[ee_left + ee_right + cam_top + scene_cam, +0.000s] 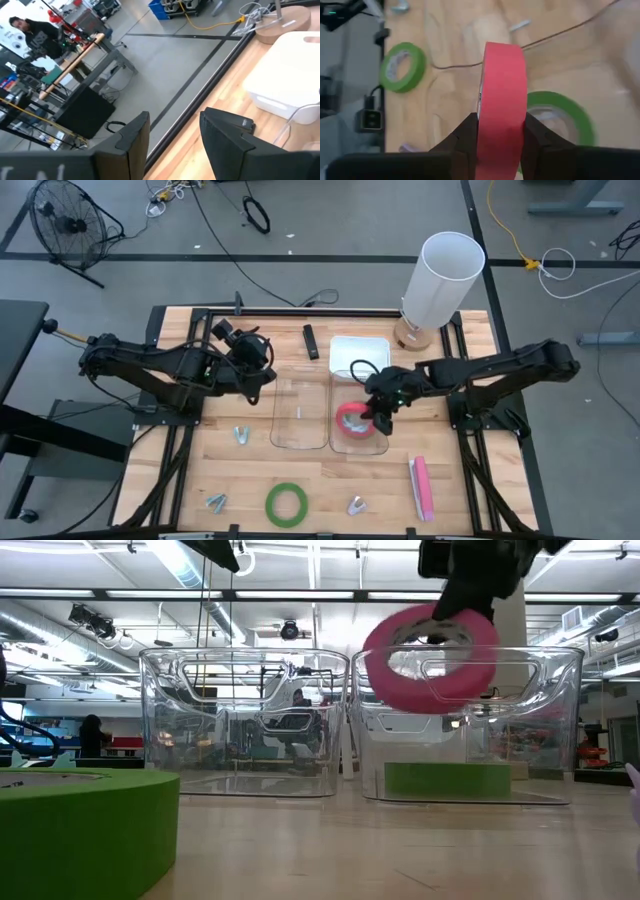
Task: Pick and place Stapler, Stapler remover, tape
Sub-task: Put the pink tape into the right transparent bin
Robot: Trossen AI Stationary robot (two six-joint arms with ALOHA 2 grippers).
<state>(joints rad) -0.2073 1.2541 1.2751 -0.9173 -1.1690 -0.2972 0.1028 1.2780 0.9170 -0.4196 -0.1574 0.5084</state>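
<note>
My right gripper (379, 416) is shut on the red-pink tape roll (351, 423) over the right clear bin (334, 395). In the low view the roll (432, 655) hangs partly below the bin's rim (560, 650), above a green roll (445, 780) lying flat on the bin floor. A second green roll (286, 503) lies flat on the table near the front edge. My left gripper (256, 358) is open and empty, raised near the table's far left, beside the left clear bin (299, 412). My right gripper pinches the red-pink roll's band (501, 105) across its width, one finger (468, 132) on each flat face. The fingers come from above at the roll's upper part (470, 615). The roll hangs on edge, tilted, clear of the bin floor.
A pink stapler (421, 487) lies at the front right. Metal staple removers lie on the table: one (241, 435), another (216, 502), a third (356, 505). A white box (360, 350), a white cylinder (440, 280) and a small black object (311, 340) stand at the back.
</note>
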